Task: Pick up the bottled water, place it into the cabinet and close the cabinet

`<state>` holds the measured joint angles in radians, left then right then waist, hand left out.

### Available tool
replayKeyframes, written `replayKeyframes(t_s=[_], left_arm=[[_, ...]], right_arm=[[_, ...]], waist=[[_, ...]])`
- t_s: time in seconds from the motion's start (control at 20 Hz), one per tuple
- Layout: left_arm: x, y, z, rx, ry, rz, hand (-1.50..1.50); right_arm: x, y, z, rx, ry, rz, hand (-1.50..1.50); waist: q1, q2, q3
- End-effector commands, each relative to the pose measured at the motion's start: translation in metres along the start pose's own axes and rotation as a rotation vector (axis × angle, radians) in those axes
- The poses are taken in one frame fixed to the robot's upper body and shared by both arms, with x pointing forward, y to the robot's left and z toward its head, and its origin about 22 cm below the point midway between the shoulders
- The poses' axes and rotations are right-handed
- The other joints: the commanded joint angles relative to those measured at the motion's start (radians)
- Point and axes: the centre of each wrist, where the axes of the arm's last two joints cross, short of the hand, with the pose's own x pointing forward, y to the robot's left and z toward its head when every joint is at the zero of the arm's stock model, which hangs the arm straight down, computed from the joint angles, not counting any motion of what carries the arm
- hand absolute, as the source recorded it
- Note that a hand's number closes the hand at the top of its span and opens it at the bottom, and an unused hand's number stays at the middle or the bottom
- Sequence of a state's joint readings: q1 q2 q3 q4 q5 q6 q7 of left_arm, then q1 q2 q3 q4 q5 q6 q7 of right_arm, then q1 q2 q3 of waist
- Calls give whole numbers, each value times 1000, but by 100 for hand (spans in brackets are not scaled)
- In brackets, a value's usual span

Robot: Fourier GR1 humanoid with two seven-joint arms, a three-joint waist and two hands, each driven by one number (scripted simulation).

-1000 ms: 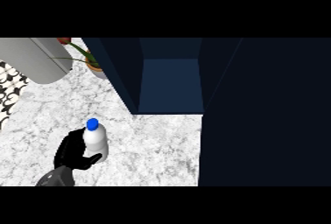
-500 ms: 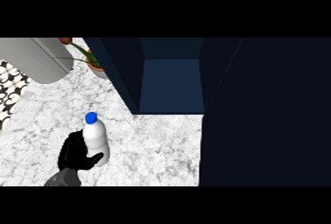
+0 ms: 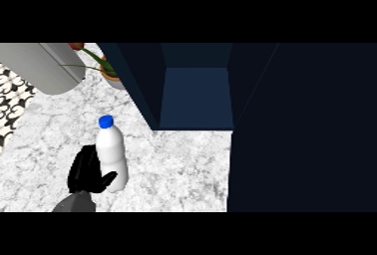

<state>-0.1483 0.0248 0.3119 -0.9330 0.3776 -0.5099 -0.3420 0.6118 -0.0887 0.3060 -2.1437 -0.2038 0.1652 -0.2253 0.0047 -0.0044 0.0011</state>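
Now the left hand [image 3: 90, 174], curled round the bottled water [image 3: 110, 152], has carried it slightly farther over the marble worktop [image 3: 184, 164] than a second ago, toward the open cabinet [image 3: 195, 97] far right; placing remains ahead.

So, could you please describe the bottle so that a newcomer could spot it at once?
Start at the dark blue open cabinet; above the white marble counter to its left is held a white plastic bottle. Its blue cap marks it, and the black left hand curls round it.

Bottled water [image 3: 110, 152] held above counter [image 3: 177, 164], left of cabinet [image 3: 195, 97].
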Motion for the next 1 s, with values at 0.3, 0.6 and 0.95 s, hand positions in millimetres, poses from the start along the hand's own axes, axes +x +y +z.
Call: replayKeyframes(t_s=[0.3,0.6,0.95], left_arm=[[28,-86,-36,-102,-57,-57,150],[37,-152,-58,-98,-68,-109,150],[44,-200,-87,-103,-46,-171,150]], right_arm=[[4,1,-7,1,-2,-40,-150],[5,9,-15,22,15,-22,-150],[2,16,-13,27,15,-36,-150]], waist=[[-8,3,-1],[-9,3,-1],[-13,4,-1]])
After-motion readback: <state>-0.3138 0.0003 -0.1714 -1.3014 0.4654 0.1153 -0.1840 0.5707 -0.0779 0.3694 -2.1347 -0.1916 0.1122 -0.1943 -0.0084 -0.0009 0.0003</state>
